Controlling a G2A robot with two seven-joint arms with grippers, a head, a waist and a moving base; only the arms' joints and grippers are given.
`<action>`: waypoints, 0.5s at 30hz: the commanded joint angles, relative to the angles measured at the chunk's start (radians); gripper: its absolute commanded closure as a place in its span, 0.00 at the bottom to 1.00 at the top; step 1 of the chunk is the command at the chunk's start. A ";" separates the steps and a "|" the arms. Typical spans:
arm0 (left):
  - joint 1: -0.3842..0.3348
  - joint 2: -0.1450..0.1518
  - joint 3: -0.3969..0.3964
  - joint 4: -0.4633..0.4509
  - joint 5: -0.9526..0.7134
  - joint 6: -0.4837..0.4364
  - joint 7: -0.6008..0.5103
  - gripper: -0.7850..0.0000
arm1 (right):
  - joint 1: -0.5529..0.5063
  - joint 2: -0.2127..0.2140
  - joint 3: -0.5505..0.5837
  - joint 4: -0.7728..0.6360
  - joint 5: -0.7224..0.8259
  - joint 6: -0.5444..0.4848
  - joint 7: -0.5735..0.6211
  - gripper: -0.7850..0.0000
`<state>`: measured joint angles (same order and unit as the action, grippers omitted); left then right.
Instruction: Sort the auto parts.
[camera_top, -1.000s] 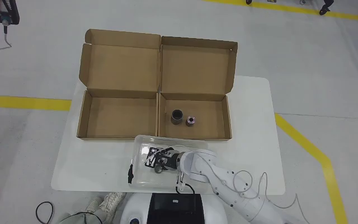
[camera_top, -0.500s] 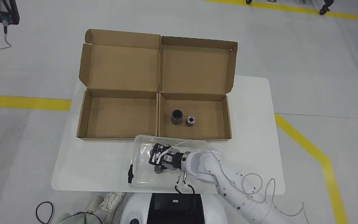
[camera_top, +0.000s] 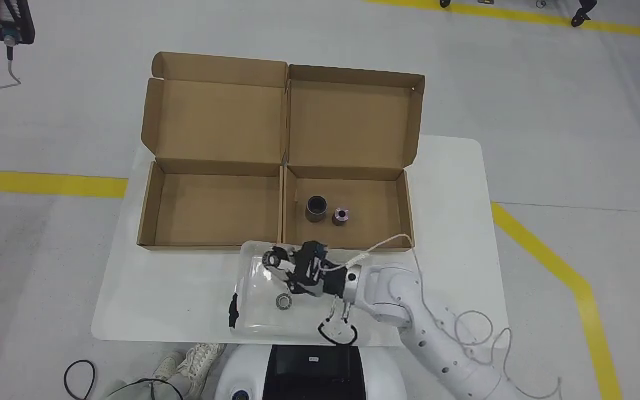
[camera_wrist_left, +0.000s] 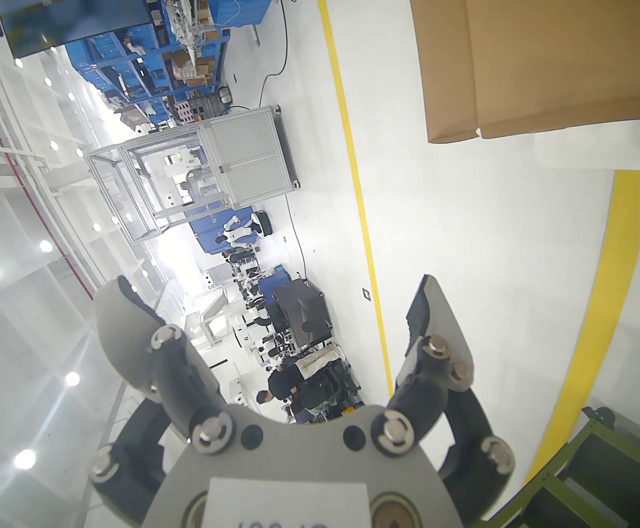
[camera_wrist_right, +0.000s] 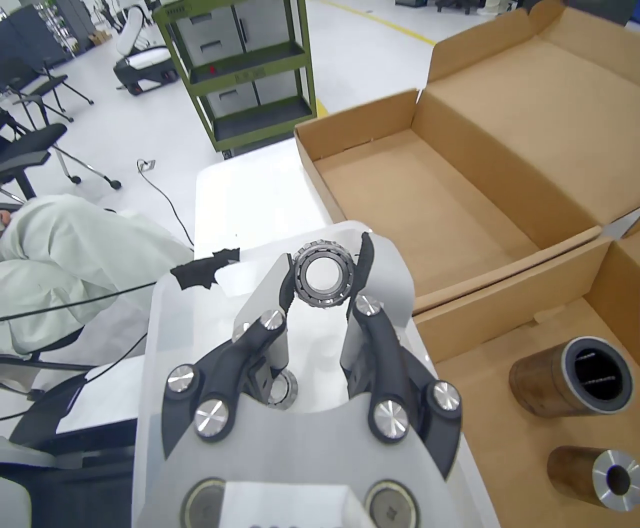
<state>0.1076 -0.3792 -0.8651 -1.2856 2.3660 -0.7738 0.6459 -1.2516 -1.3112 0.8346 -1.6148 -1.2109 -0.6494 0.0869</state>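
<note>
Steel roller bearing (camera_wrist_right: 324, 279) pinched between the fingertips of the right gripper (camera_wrist_right: 326, 270), held up above the clear plastic tray (camera_wrist_right: 165, 320) at the near edge of the white table (camera_top: 450, 200). Bore facing the wrist camera, rollers visible all round. Second bearing (camera_wrist_right: 281, 390) down on the tray floor, right under the gripper. Scrap of black tape (camera_wrist_right: 202, 270) stuck on the tray's rim. Just beyond the tray, two open cardboard boxes side by side, left box (camera_top: 215, 210) and right box (camera_top: 375, 215). Two brown cylindrical sleeves in the right one, a bigger (camera_wrist_right: 570, 375) and a smaller (camera_wrist_right: 595, 475), close together. Left gripper (camera_wrist_left: 272, 295) spread wide with nothing between the fingers, aimed out at the floor and the room.
</note>
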 joint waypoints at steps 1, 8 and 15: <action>0.000 0.000 0.000 0.000 0.000 0.000 0.000 0.00 | 0.004 0.000 0.007 -0.011 0.022 -0.009 -0.026 1.00; 0.000 0.000 0.000 0.000 0.000 0.000 0.000 0.00 | 0.041 -0.004 0.038 -0.034 0.129 -0.071 -0.151 1.00; 0.000 0.000 0.000 0.000 0.000 0.000 0.000 0.00 | 0.112 -0.018 0.031 -0.104 0.154 -0.050 -0.170 1.00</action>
<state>0.1076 -0.3792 -0.8651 -1.2856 2.3660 -0.7738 0.6459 -1.1517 -1.3261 0.8684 -1.7089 -1.0607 -0.7042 -0.0782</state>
